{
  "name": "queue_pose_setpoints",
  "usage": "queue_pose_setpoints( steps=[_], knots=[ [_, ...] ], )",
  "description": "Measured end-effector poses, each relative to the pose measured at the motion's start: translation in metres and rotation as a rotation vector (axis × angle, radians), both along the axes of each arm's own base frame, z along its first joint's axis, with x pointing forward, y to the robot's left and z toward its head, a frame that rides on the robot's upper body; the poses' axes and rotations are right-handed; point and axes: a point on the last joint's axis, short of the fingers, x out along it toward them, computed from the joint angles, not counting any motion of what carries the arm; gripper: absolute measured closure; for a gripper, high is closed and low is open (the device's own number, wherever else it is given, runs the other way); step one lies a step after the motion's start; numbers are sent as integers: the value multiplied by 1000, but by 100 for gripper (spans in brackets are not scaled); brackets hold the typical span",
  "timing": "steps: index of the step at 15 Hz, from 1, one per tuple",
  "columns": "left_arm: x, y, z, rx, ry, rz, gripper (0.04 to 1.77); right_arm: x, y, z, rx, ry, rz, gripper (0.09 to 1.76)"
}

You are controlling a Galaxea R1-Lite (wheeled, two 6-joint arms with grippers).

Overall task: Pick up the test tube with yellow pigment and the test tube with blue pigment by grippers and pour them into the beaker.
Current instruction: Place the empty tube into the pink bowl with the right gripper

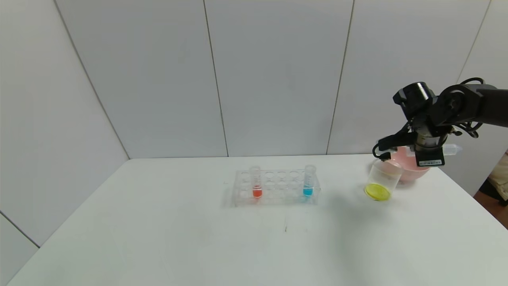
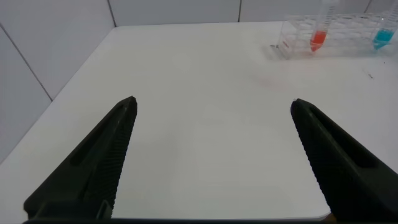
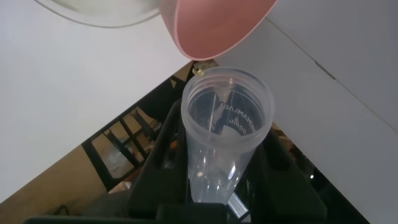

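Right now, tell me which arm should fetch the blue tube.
Left. Its tool is open and empty, facing the rack with the blue tube. The right tool is shut on the emptied tube.

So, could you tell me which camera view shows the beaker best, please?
The head view: the whole beaker stands before the pink bowl, yellow liquid at its bottom. The left wrist view misses it; I cannot make it out in the right wrist view.

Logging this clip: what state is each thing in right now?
Yellow tube: emptied, held sideways over the pink bowl.
Beaker: yellow liquid at bottom.
Blue tube: upright in rack, filled.
Red tube: upright in rack, filled.
Right gripper: shut on yellow tube.
Left gripper: open, empty.
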Motion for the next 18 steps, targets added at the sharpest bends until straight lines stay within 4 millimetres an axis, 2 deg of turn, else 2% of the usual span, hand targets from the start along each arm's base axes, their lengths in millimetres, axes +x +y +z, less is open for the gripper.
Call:
queue_pose_setpoints(
  steps=[6,9,12,14,18],
  knots=[
    [0,0,0,0,0,1,5,-3,12,4,-14,-8,23,126],
    [0,0,0,0,0,0,5,-6,-3,14,79,-33,45,126],
    [0,0,0,0,0,1,5,-10,-29,24,404,-112,62,126],
    [0,0,0,0,0,1,5,-11,-45,32,687,-213,-2,126],
    [0,0,0,0,0,1,5,-3,-80,53,1087,-494,-139,126]
  ],
)
